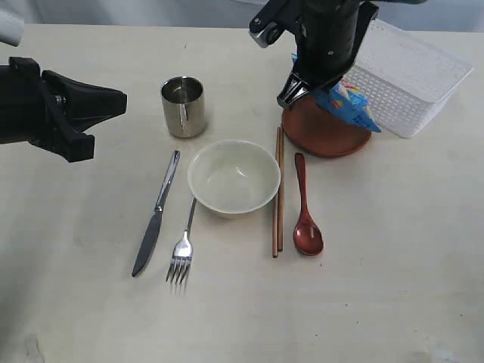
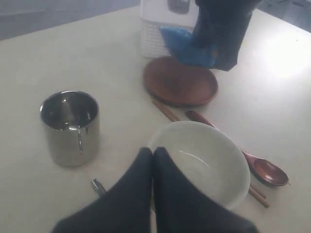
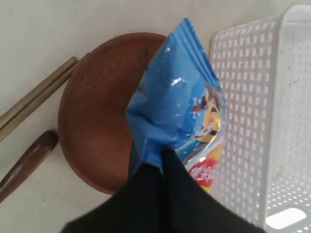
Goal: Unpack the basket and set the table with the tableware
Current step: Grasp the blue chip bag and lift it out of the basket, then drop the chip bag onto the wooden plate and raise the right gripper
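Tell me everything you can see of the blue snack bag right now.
The blue snack bag is a glossy, crinkled foil-look packet with a crimped edge. Its face shows a cartoon figure and red-and-yellow print. The right gripper is shut on one end and holds it tilted over the edge of the brown plate, right beside the white basket. I cannot tell whether it touches the plate or the basket.

The left gripper point(image 2: 152, 155) and right gripper point(image 3: 162, 158) are matte black (smooth, tapered). A pale grey knob point(image 1: 260, 33) studs the right arm point(image 1: 329, 30).
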Controlling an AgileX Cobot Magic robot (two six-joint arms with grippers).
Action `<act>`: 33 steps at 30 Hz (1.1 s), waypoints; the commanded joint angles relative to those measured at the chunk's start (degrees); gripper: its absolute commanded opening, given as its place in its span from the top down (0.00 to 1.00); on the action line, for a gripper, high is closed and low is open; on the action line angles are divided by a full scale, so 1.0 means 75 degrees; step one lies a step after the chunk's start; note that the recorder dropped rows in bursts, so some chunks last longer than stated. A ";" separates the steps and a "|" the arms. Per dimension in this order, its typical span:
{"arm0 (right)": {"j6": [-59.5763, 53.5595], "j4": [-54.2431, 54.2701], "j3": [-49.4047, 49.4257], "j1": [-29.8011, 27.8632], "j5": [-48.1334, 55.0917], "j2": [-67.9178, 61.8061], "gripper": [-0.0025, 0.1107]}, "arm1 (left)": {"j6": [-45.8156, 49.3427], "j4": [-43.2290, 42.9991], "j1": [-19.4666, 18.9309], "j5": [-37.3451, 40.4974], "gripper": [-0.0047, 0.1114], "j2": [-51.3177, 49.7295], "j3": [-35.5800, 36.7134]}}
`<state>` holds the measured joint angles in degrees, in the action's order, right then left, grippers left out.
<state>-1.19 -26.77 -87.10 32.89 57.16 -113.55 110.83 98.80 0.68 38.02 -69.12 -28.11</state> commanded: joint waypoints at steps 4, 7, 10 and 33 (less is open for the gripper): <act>0.0079 -0.0243 0.0024 0.0000 -0.0192 -0.0157 0.98 | -0.0072 -0.0003 -0.0019 -0.0020 0.96 0.0056 0.0045; 0.0079 -0.0243 0.0024 0.0000 -0.0298 -0.0157 0.98 | -0.0072 -0.0003 -0.0019 -0.0020 0.96 0.0056 0.0045; 0.0079 -0.0243 0.0024 0.0000 -0.0296 -0.0173 0.98 | -0.0072 -0.0003 -0.0019 -0.0020 0.96 0.0056 0.0045; -0.0010 -0.0201 -0.0192 0.0000 0.0203 0.0861 0.54 | -0.0132 -0.0003 -0.0019 -0.0020 0.96 0.0056 0.0045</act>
<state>-1.00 -28.07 -88.19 32.97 58.42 -109.41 110.36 98.41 0.68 38.02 -69.12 -28.11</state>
